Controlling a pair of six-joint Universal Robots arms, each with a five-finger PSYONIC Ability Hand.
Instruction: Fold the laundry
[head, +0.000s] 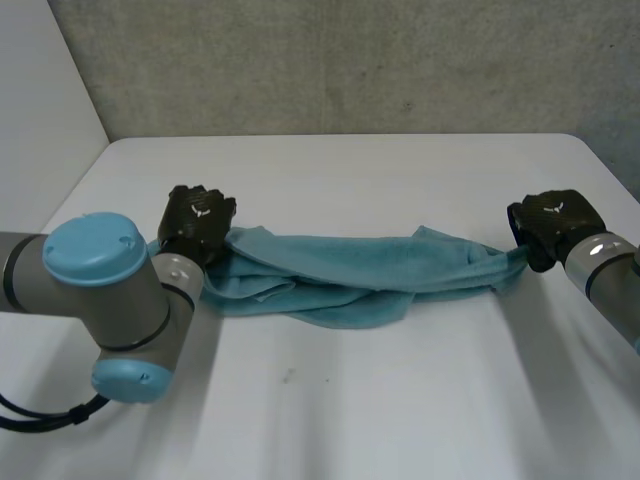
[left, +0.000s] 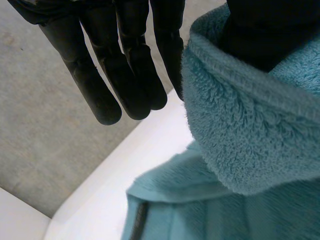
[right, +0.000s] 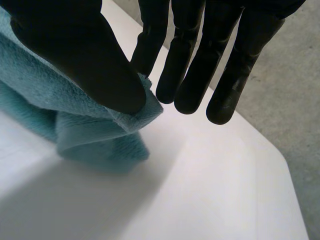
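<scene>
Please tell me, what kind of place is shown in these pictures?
Probably a robot lab or test room, not a home: a plain white table against a bare grey wall, and the robot's left hand and right hand holding the ends of a teal towel.

Left arm (head: 100, 290): elbow joint low in the foreground, forearm running forward to the left hand (head: 197, 222), which is knuckles-up at the left end of the towel (head: 350, 270). Its fingers (left: 135, 75) are straight and close together. The thumb (left: 260, 30) is behind a raised fold of towel, with the cloth caught between it and the nearest finger.

Right arm (head: 610, 275): reaches in from the side, wrist level. The right hand (head: 552, 222) is at the towel's right end. Its thumb (right: 85, 55) pinches the towel corner against the nearest finger. The remaining fingers (right: 225, 65) are extended, side by side, clear of the cloth.
</scene>
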